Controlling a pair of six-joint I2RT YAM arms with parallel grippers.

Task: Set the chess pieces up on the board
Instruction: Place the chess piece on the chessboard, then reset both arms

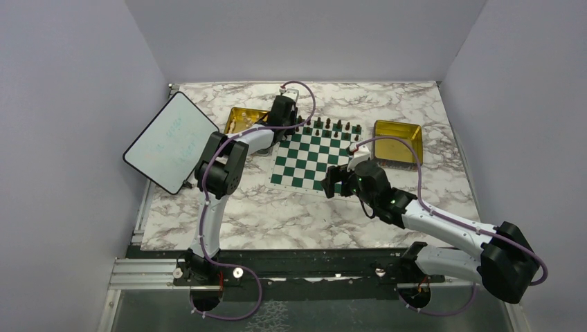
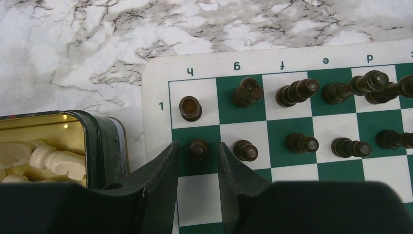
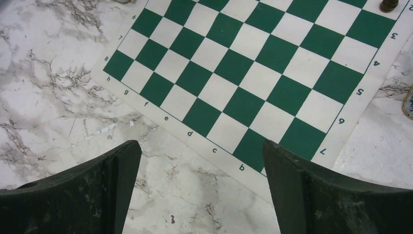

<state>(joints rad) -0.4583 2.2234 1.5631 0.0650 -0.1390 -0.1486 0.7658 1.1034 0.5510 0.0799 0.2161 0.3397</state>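
left gripper: my jaws narrow, straddling dark pawn, gaps both sides
right gripper: my jaws wide, above board edge
tin: lower left, cream pieces inside

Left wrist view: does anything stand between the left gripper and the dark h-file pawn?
Nothing visible does. The left gripper is open, its fingers on either side of the dark pawn; the neighbouring pawn stands just outside one finger.
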